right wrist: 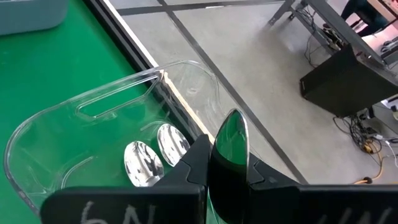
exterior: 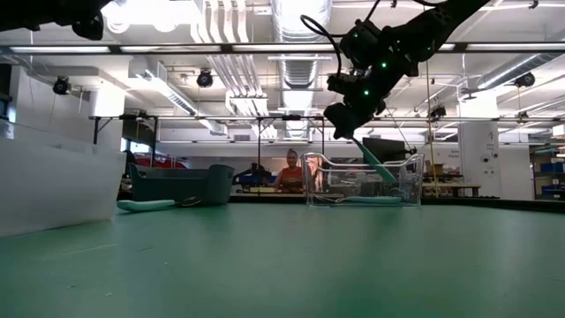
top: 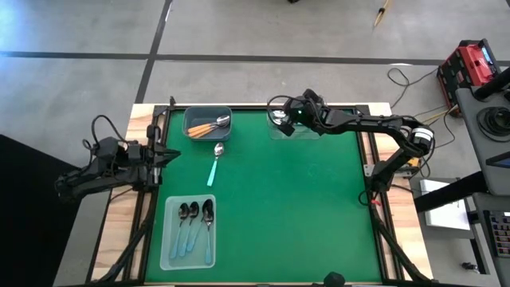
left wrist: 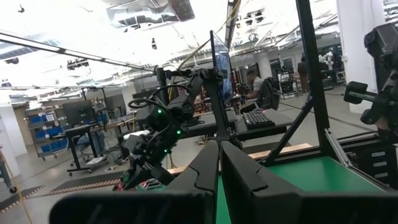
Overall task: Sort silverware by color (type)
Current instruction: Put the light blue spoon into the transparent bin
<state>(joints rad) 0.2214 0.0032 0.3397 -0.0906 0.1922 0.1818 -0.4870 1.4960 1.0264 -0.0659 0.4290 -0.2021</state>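
My right gripper (top: 279,115) hovers over the clear bin (top: 284,127) at the table's far edge, shut on a teal-handled spoon (exterior: 375,163). Two silver spoon bowls (right wrist: 143,165) lie in that bin (right wrist: 93,124). Another teal-handled spoon (top: 215,163) lies flat on the green mat near the grey bin (top: 191,119), which holds orange-handled spoons (top: 211,126). Four dark-bowled spoons (top: 195,223) lie in a clear tray (top: 171,255) at the near left. My left gripper (top: 163,155) waits shut at the table's left edge, with nothing in it. My right gripper pinches the spoon between its two fingers (right wrist: 193,165), coming slanting down from the table's right side. The teal handle (right wrist: 230,140) sticks out past the fingertips and slants down toward the clear bin (exterior: 362,181). The fingers hide the pinched part. The spoon is clear of the table.
Black frame rails (top: 155,199) run along the mat's left and right sides. The middle and near right of the green mat (top: 303,207) hold nothing. Beyond the table's far edge is the room, with a person (exterior: 290,172) far off.
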